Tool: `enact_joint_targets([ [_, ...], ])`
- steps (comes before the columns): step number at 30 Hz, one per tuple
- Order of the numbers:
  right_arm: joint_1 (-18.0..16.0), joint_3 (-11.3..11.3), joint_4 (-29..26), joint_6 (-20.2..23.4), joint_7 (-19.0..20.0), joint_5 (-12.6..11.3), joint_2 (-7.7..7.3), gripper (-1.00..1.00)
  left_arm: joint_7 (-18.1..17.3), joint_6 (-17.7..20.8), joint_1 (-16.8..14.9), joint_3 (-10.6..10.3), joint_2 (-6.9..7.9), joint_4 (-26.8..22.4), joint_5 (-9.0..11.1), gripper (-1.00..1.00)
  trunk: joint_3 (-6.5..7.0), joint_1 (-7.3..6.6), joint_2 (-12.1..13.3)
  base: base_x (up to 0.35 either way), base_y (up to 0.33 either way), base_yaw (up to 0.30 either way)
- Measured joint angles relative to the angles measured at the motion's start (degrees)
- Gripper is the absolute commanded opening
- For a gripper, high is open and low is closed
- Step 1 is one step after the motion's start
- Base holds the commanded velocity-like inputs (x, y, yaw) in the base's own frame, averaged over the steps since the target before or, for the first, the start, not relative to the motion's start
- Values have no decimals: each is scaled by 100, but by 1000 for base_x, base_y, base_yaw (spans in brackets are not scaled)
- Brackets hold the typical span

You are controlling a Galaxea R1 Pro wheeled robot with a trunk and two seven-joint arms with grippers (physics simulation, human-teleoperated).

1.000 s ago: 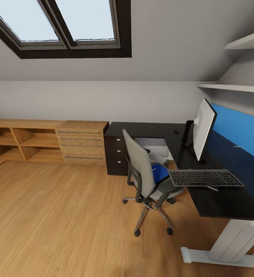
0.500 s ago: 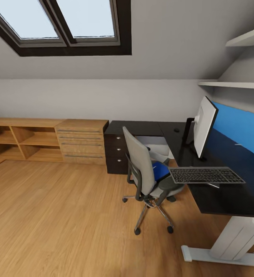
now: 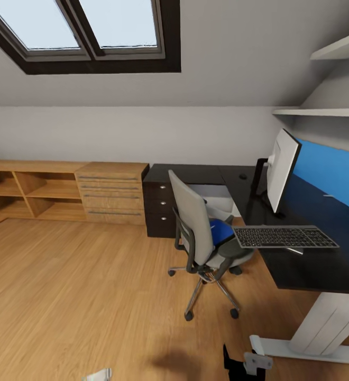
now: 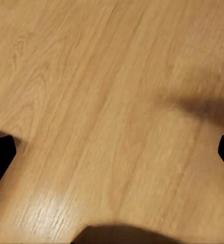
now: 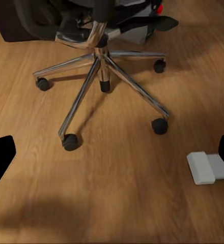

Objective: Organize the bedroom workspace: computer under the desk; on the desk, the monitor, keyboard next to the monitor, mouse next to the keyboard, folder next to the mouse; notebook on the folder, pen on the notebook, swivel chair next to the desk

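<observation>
Beyond the right tool (image 5: 112, 152), spread wide, stands the swivel chair (image 5: 99, 66)

Desk (image 3: 312, 270): black glossy top; monitor (image 3: 282, 170) and keyboard (image 3: 283, 236) on it, keyboard overhanging the edge.
Chair (image 3: 203, 238): blue folder (image 3: 222, 231) on the seat.
Floor (image 3: 79, 296): chair wheels, white desk foot (image 5: 207, 168).
</observation>
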Motion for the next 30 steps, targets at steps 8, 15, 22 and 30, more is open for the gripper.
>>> enact_joint_targets([
  [8, -293, -16, 535, 353, 39, 22, 1, 100, -24, -456, 0, -11, -2, 622, -14, 100, -144, 176, -321, 0, 0, 0],
  [15, -314, -1, 684, 304, 54, 47, 1, 100, -20, -542, 0, -5, -5, 699, -26, 100, -270, 330, -602, 0, 0, 0],
  [22, -315, 13, 706, 302, 56, 54, -6, 100, -20, -551, 0, -6, -5, 704, -34, 100, -288, 352, -643, 0, 0, 0],
  [30, -315, 15, 709, 302, 57, 59, -15, 100, -13, -554, 0, -6, -5, 705, -36, 100, -413, 505, -923, 0, 0, 0],
])
